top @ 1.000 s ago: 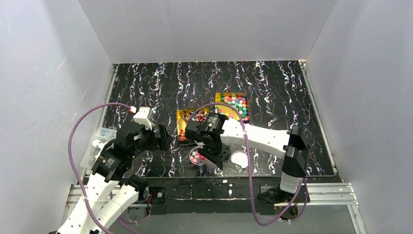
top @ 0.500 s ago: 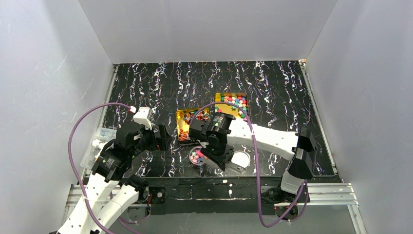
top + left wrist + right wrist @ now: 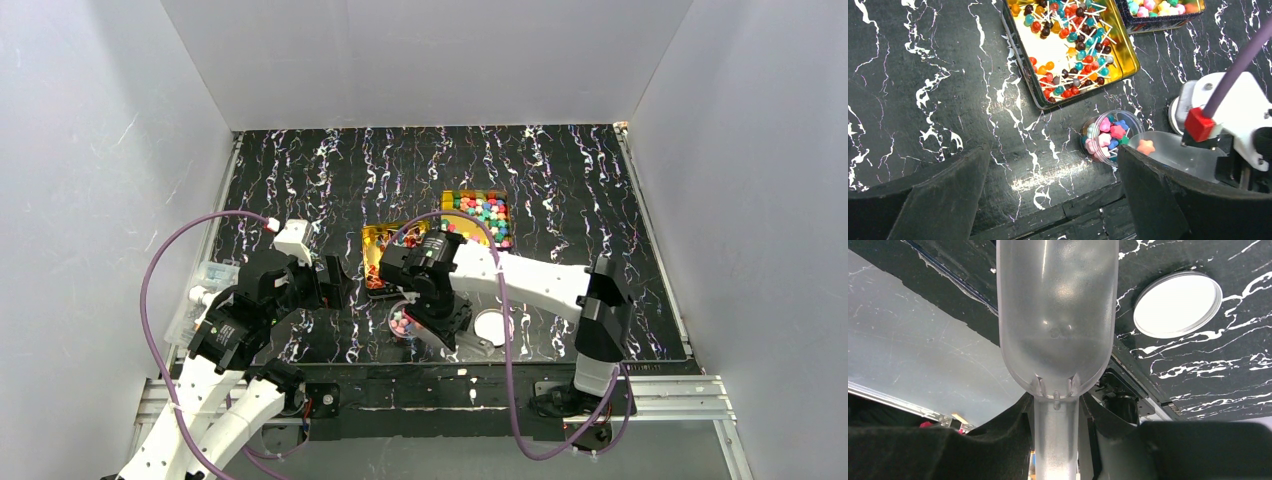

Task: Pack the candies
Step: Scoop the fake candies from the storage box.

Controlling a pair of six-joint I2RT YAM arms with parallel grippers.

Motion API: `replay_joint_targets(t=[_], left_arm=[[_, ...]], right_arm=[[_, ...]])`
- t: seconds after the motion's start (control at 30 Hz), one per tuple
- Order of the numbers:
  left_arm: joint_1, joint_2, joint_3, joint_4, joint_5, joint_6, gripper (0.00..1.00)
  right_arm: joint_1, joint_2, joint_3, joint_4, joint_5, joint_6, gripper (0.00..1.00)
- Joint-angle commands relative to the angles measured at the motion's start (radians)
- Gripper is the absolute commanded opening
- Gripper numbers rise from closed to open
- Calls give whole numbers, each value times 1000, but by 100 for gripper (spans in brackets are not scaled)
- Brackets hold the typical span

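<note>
— What does the left wrist camera give you that the overhead one doesn't?

— The contents. From above, the jar [image 3: 402, 323] is a speck of pink just beside the right pincer [image 3: 447, 322]. The left wrist view shows the candies [image 3: 1108, 136] inside it: star-like pieces in pink, blue and green, piled close to the rim. It also shows one orange candy [image 3: 1146, 146] lying in the clear scoop [image 3: 1173, 155], whose lip sits at the jar's right edge.

— And the right wrist view?

— It looks along the scoop's handle. The right pincer [image 3: 1056, 412] is clenched on that handle, with the frosted bowl pointing away from it. Through the plastic I can't be sure of the orange candy; there is only a faint mark. The round white lid [image 3: 1178, 305] lies flat on the worktop [image 3: 1198, 365], to the right of the bowl and apart from it.

— The left pincer?

— The left pincer [image 3: 1050, 160] is released, jaws spread wide, holding nothing. It hangs over the worktop to the left of the jar.

— Other containers?

— Two gold tins. The nearer tin [image 3: 1024, 70], just behind the jar, holds lollipops [image 3: 1068, 55] on white sticks: red, teal, orange and dark. The farther tin [image 3: 445, 215] is full of mixed bright candies.
</note>
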Motion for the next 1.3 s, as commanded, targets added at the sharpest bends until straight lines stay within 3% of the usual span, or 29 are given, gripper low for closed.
replay_joint_targets(t=[0.0, 0.07, 0.13, 0.2, 0.4, 0.6, 0.9, 1.27], left_arm=[[7, -5, -3, -6, 10, 1, 98], [8, -5, -3, -6, 10, 1, 98], [8, -5, -3, -6, 10, 1, 98], [8, -6, -4, -6, 10, 1, 98], [8, -1, -4, -6, 10, 2, 98], [8, 13, -4, -4, 10, 3, 98], [9, 40, -6, -3, 44, 3, 98], [9, 72, -6, -3, 53, 7, 98]], right_arm=[[-21, 27, 60, -9, -41, -28, 1], [-19, 52, 86, -17, -95, -52, 1], [-26, 50, 76, -18, -28, -40, 1], [-30, 59, 100, -21, -80, -43, 1], [-40, 17, 64, -19, -50, -29, 1], [-63, -80, 45, -18, 87, -10, 1], [-184, -153, 75, -15, 298, -55, 1], [-394, -80, 122, 28, 449, -178, 1]])
